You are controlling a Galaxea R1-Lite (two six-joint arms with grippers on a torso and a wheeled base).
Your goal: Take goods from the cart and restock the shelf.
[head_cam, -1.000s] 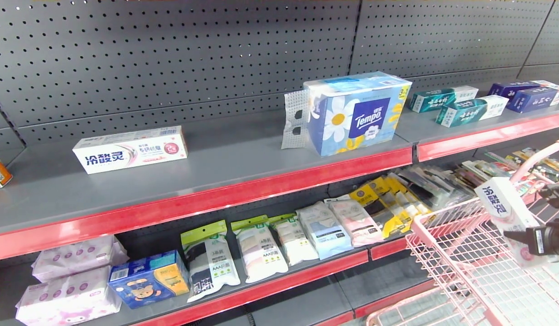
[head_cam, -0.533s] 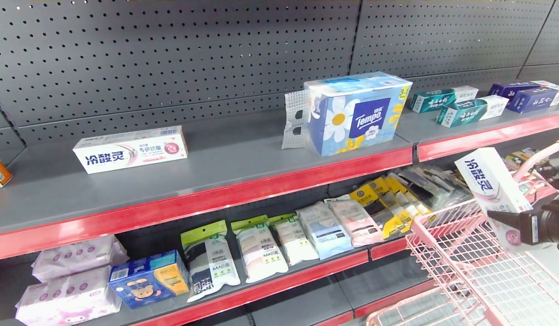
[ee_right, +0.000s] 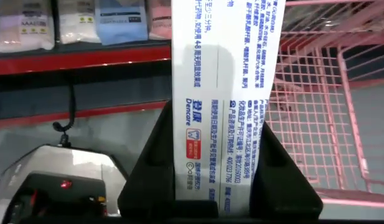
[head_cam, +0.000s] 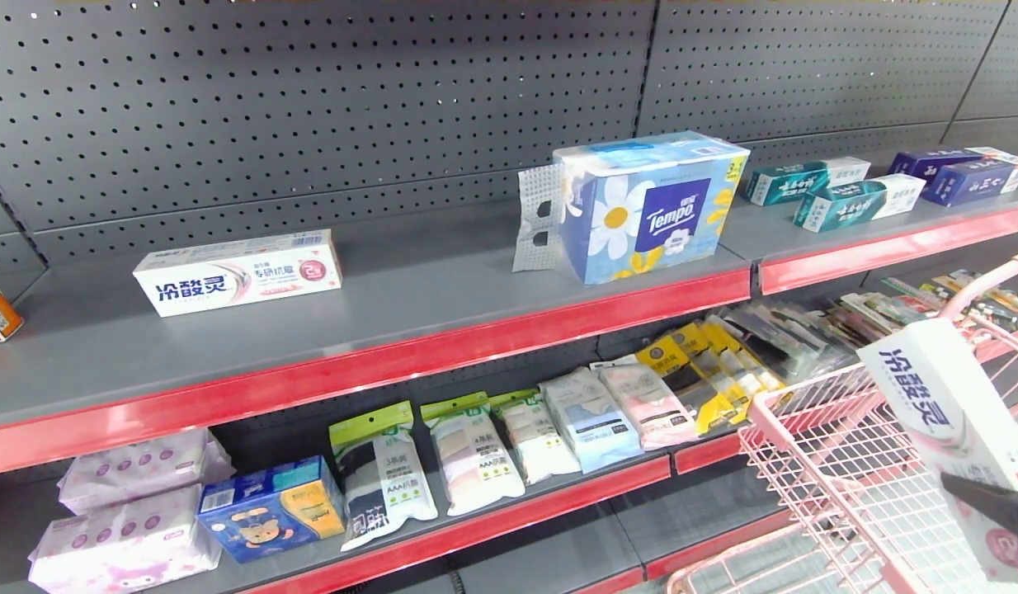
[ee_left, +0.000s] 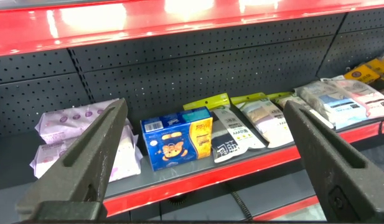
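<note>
Firstly, shelf (head_cam: 393, 330): one, its upper deck behind and left of the cart.
Cart (head_cam: 806, 388): one, pink wire.
Tissue pack (head_cam: 649, 206): one, up and left of the cart.
Held box (head_cam: 946, 412): one, tilted over the cart's right side. Probably light, stiff card, glossy and so slippery, and easily dented. Best gripped across its broad faces.
Shelf box (head_cam: 237, 272): one, the same kind, far left of the cart.
Teal boxes (head_cam: 831, 194): two, above the cart.
Blue boxes (head_cam: 963, 173): two, beside them.
Right hand (ee_right: 216, 155): pinching the held box's lower end.
Left hand (ee_left: 207, 155): spread, empty.
</note>
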